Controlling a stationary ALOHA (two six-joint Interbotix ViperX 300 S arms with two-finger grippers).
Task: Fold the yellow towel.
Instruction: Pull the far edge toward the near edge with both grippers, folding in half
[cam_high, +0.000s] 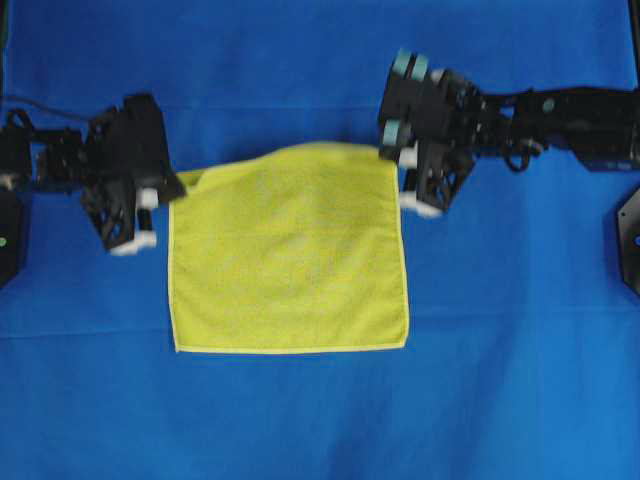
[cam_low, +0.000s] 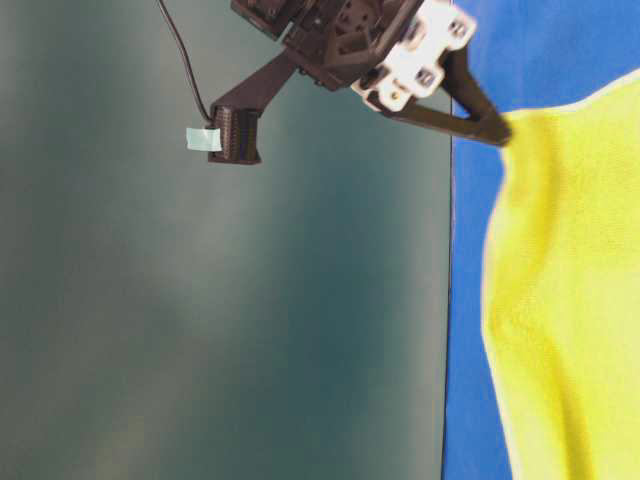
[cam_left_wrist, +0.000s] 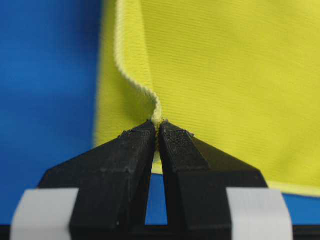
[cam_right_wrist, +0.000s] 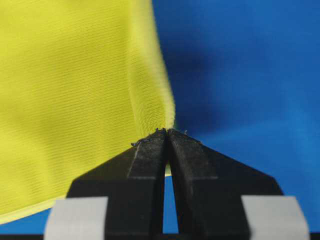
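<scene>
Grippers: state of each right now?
Left gripper: shut on a corner of the towel.
Right gripper: shut on the towel's other far corner.

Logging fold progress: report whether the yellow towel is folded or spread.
Spread, not yet folded: yellow towel lies single-layered, far corners pinched by left gripper and right gripper.

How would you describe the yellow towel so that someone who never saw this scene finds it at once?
A large blue table cloth covers the whole work surface. In its middle, between the left gripper and the right gripper, lies the yellow towel. It is the only yellow thing, a square with a paler hem, and each gripper pinches one of its far corners.
</scene>
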